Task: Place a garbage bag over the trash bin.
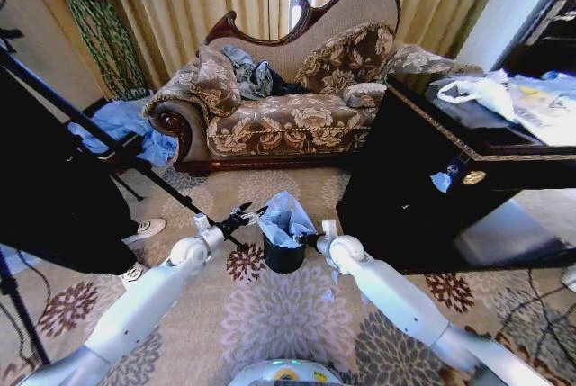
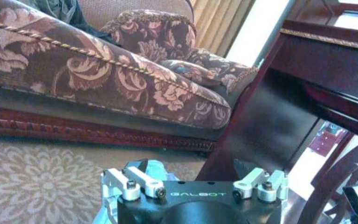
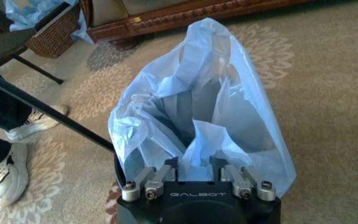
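The garbage bag (image 1: 284, 217), thin, light and slippery, sits bunched in the trash bin (image 1: 284, 258) on the carpet. The right gripper (image 3: 197, 164) is closing on its edge; the left gripper (image 2: 195, 173) stands spread beside it.

The head camera looks down from above at the sofa (image 1: 288, 89) and carpet (image 1: 270, 314). Both wrist cameras sit low and close (sharing that sofa's base).
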You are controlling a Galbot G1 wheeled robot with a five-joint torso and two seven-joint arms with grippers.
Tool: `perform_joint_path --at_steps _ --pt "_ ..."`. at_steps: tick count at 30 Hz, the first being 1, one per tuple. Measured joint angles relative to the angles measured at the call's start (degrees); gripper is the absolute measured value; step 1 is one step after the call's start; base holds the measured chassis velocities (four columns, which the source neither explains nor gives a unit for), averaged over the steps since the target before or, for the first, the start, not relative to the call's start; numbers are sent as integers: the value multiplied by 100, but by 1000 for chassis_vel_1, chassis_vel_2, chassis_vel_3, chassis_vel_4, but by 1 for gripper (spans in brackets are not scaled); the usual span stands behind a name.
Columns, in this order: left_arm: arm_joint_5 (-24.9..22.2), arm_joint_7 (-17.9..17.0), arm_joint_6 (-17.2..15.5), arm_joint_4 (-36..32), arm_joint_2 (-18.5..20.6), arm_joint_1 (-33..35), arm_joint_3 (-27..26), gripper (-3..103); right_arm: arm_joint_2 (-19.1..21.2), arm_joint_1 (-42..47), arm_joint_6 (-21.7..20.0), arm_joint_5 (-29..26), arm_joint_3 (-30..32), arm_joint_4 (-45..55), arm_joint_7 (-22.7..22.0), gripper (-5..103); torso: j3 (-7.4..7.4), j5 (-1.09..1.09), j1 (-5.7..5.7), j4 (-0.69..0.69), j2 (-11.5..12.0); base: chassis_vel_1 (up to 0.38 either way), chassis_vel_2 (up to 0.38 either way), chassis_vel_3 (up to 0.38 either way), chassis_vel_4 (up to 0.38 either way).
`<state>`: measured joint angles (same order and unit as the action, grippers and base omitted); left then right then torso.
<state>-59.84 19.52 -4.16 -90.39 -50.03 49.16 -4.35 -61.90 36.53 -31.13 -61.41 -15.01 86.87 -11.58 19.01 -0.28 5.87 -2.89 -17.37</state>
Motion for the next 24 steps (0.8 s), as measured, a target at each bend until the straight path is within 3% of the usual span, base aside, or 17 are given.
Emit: perform_joint_path --at_steps 2,3,5,8,10,11,16,19,21,24 --pt "-9 -5 0 0 5 -2 0 93 -5 10 8 0 5 3 -3 30 0 0 0 0 0 0 0 0 0" --pt "-46 -18 -1 -11 36 -5 1 93 -22 50 62 -1 32 19 -30 23 0 0 0 0 0 0 0 0 0" --pt "-52 -20 -1 -12 49 -7 1 93 -28 71 106 -5 44 34 -45 23 0 0 0 0 0 0 0 0 0" --pt "-70 -33 -1 -12 77 -31 8 93 -38 191 400 -43 154 160 -104 9 0 0 0 1 0 0 0 0 0" --pt "-74 -38 -1 -12 79 -38 9 93 -40 224 445 -54 185 189 -112 9 0 0 0 1 0 0 0 0 0" --pt "-89 -48 -2 -7 84 -59 18 93 -40 346 579 -108 304 294 -120 2 0 0 0 0 0 0 0 0 0" --pt "-96 -65 -2 -5 107 -20 -7 93 -27 633 964 -207 501 501 -1 1 0 0 0 -2 0 0 0 0 0" --pt "-97 -105 41 -17 134 56 -60 93 -16 865 1284 -240 591 602 183 0 0 0 0 4 0 0 0 0 0" --pt "-104 -149 56 35 147 41 -9 93 6 1511 1579 -426 945 777 558 0 -1 0 0 -1 0 0 0 0 0" --pt "-120 -200 57 66 154 49 6 93 -13 1792 1683 -478 1098 834 753 0 0 2 0 -2 0 0 0 0 0"
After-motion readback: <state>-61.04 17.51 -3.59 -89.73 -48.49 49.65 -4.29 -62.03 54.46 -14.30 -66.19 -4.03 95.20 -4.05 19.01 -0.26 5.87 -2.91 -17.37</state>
